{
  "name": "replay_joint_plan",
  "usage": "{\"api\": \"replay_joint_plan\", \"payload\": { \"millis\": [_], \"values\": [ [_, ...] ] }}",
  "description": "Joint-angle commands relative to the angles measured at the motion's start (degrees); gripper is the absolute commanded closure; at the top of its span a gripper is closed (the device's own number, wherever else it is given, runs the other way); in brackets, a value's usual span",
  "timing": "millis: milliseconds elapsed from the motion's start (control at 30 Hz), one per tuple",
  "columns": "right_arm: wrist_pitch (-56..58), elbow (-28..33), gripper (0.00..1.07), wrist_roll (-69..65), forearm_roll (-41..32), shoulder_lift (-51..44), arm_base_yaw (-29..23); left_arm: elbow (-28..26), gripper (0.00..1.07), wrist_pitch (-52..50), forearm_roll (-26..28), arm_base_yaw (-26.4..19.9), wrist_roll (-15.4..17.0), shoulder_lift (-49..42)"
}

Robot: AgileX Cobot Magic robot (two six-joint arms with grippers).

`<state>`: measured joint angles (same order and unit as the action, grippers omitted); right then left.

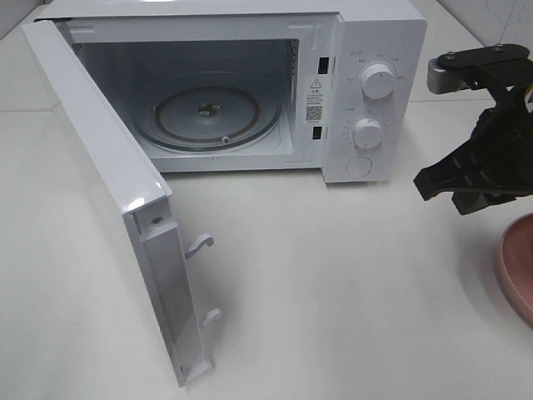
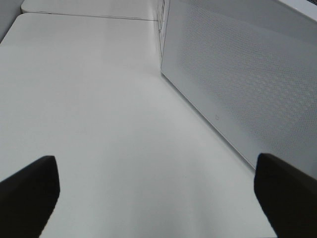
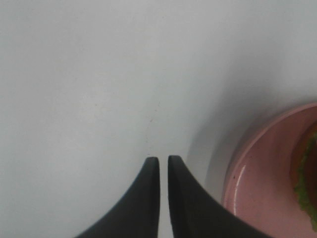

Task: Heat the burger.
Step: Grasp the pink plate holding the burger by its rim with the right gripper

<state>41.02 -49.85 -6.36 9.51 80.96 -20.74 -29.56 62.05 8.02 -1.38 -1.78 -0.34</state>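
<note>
White worktop (image 1: 333,292) carries the microwave (image 1: 375,50), with its door (image 1: 100,175) wide open and the turntable (image 1: 208,112) bare. Your burger (image 3: 309,168) sits on the pink plate (image 3: 257,193) at the right edge, just beside the right jaws. These are almost pressed together, a sliver apart, and hold nothing. Spread them well before you go in, centre over the bun, and close gently on its sides so the layers don't slide. Your left jaws are spread wide near the microwave, gripping nothing.
</note>
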Motion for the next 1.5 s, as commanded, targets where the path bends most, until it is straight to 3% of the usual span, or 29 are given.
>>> {"api": "replay_joint_plan", "payload": {
  "millis": [33,300,467,500,533,600,633,667,700,733,767,800,1200,1500],
  "values": [
    [3.84,-1.95,0.98,11.4,0.11,-0.4,0.0,0.06,0.06,-0.92,0.17,0.29,0.34,-0.23],
    [5.21,-3.15,0.96,26.87,0.11,-0.4,0.0,0.06,0.06,-0.92,0.17,0.29,0.34,-0.23],
    [5.21,-3.15,0.92,22.52,0.11,-0.4,0.0,0.06,0.06,-0.92,0.17,0.29,0.34,-0.23],
    [4.98,-3.15,0.84,18.74,0.29,-0.4,0.0,0.06,0.06,-0.92,0.17,0.29,0.34,-0.23],
    [4.98,-3.15,0.84,18.74,0.29,-0.4,0.0,0.06,0.06,-0.92,0.17,0.29,0.34,-0.23],
    [5.16,-3.15,0.62,15.01,0.74,-0.4,0.0,0.06,0.06,-0.92,0.17,0.29,0.34,-0.23],
    [5.16,-3.15,0.62,15.01,0.74,-0.4,0.0,0.06,0.06,-0.92,0.17,0.29,0.34,-0.23],
    [5.33,-3.15,0.41,14.67,0.74,-0.4,0.0,0.06,0.06,-0.92,0.17,0.29,0.34,-0.23],
    [5.61,-3.15,0.3,14.67,0.74,-0.4,0.0,0.06,0.06,-0.92,0.17,0.29,0.34,-0.23],
    [5.61,-3.15,0.3,14.67,0.74,-0.4,0.0,0.06,0.06,-0.92,0.17,0.29,0.34,-0.23],
    [6.25,-3.15,0.13,14.84,1.03,-0.4,0.0,0.06,0.06,-0.92,0.17,0.29,0.34,-0.23],
    [6.47,-3.15,0.08,15.24,1.6,-0.4,0.0,0.06,0.06,-0.92,0.17,0.29,0.34,-0.23],
    [12.72,-3.15,0.1,13.29,3.27,-0.4,0.74,0.06,0.06,-0.92,0.17,0.29,0.34,-0.23],
    [14.9,-1.6,0.14,12.09,2.92,-0.4,6.47,0.06,0.06,-0.92,0.17,0.29,0.34,-0.23]
  ]
}}
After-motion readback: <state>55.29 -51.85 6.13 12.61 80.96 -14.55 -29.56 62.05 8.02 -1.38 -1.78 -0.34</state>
